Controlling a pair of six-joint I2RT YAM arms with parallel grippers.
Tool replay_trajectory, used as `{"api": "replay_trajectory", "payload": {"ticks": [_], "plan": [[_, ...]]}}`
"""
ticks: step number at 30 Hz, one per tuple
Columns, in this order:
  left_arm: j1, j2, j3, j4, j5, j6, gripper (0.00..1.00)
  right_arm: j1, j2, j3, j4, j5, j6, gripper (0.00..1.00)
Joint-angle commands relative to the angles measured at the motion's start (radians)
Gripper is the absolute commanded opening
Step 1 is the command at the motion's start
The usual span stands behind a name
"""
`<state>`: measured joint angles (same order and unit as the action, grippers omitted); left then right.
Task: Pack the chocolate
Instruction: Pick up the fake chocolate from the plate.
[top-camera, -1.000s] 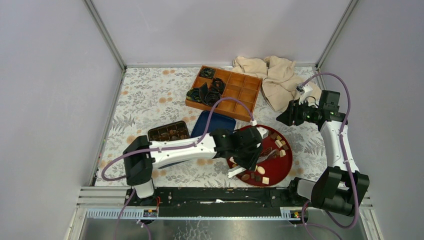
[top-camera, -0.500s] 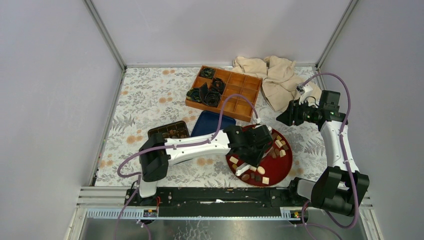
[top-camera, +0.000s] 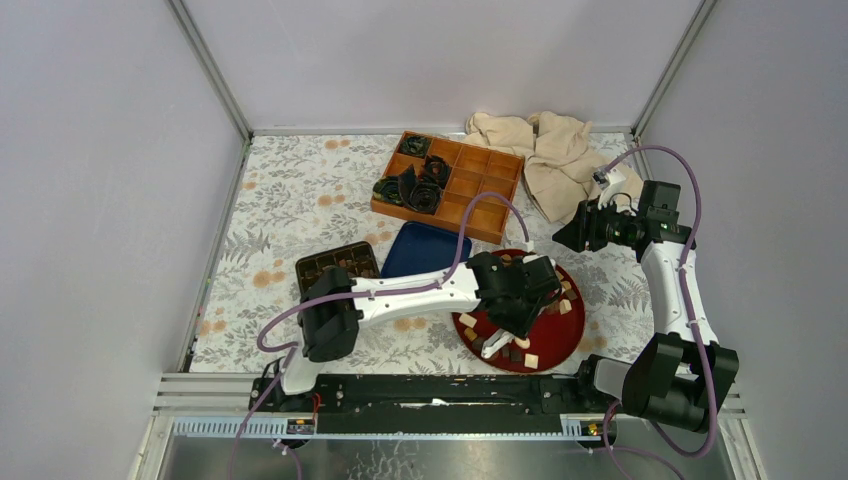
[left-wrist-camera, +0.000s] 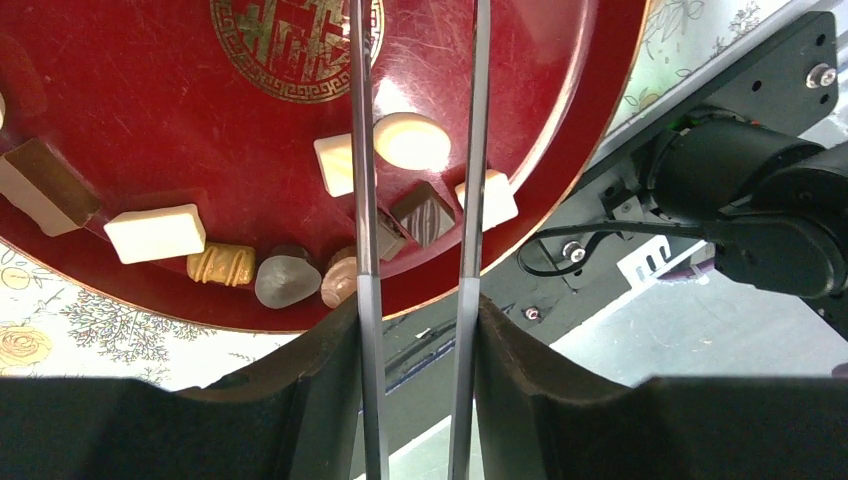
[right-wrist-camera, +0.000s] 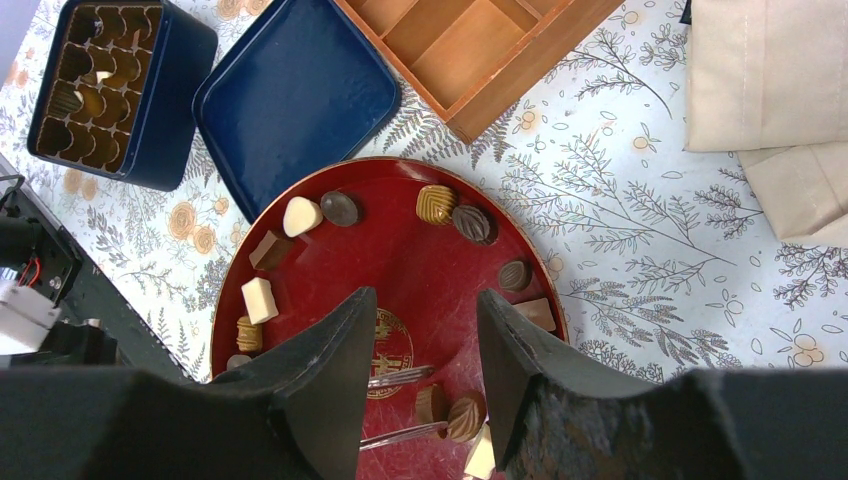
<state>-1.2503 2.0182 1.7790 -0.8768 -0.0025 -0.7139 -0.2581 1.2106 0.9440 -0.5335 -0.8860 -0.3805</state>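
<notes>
Chocolate (left-wrist-camera: 410, 140): scattered on red plate (left-wrist-camera: 150, 100); likely light, smooth, easily dented; best nipped gently across flat sides.
Left claw (left-wrist-camera: 417, 30): over plate's near edge, thin tines spread, straddling a cream oval and a dark square, pinching nothing.
Right claw (right-wrist-camera: 423, 300): high above plate, spread, empty.
Box (right-wrist-camera: 190, 60): left of plate; fill unclear.
Tray (top-camera: 480, 190): beyond plate, holding black cups (top-camera: 410, 185).

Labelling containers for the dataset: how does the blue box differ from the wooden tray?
The blue box is dark blue, round-cornered, with small gold-lined cells; the wooden tray is larger, orange-brown, square-cornered, with bigger compartments. The tray holds black paper cups at its left end; none show in the box. Both are open-topped and divided.
</notes>
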Motion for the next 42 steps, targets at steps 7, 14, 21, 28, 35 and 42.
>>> {"api": "replay_trajectory", "payload": {"ticks": [7, 14, 21, 28, 35, 42], "plan": [[-0.018, 0.038, 0.085, -0.049, -0.021, -0.004, 0.47, -0.006, -0.008, 0.001, 0.001, -0.053, -0.009, 0.49], [-0.023, 0.038, 0.096, -0.061, -0.004, 0.014, 0.47, -0.006, -0.010, 0.000, 0.001, -0.057, -0.009, 0.49], [-0.025, 0.050, 0.090, -0.061, -0.009, 0.018, 0.48, -0.006, -0.009, 0.001, -0.001, -0.059, -0.010, 0.49], [-0.024, 0.085, 0.134, -0.085, -0.032, 0.024, 0.49, -0.006, -0.008, 0.001, -0.002, -0.060, -0.011, 0.49], [-0.024, 0.111, 0.168, -0.106, -0.034, 0.031, 0.48, -0.006, -0.010, 0.001, -0.002, -0.062, -0.012, 0.50], [-0.024, 0.083, 0.178, -0.128, -0.039, 0.029, 0.35, -0.006, -0.006, 0.001, -0.003, -0.064, -0.014, 0.49]]}}
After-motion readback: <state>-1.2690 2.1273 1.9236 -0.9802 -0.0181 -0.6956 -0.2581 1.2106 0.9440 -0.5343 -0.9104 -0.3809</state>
